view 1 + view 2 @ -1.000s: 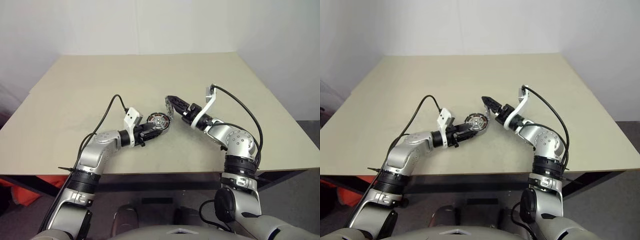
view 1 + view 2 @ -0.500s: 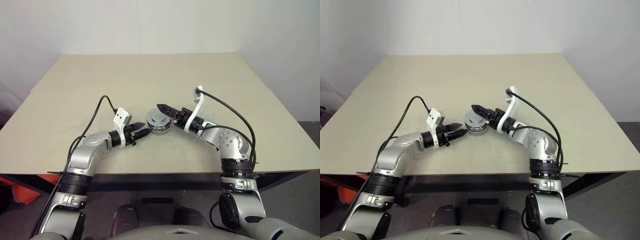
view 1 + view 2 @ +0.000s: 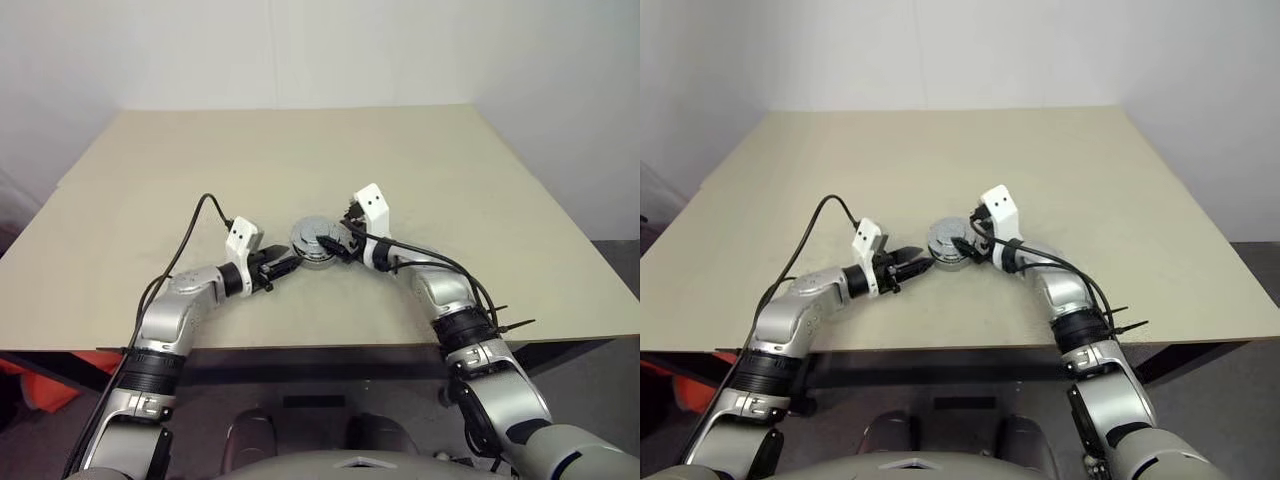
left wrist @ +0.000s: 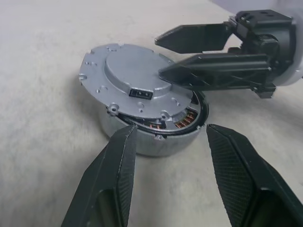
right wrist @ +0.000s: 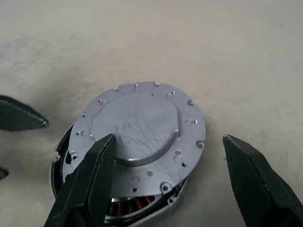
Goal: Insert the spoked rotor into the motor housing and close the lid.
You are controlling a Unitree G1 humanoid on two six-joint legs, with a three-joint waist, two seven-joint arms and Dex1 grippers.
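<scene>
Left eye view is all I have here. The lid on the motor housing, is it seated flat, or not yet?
Observer: Not yet. In the left wrist view the lid lies tilted on the motor housing, and one side stands raised.
Operator: Can something be seen under the raised side?
Observer: Yes, copper windings show in the gap there.
</scene>
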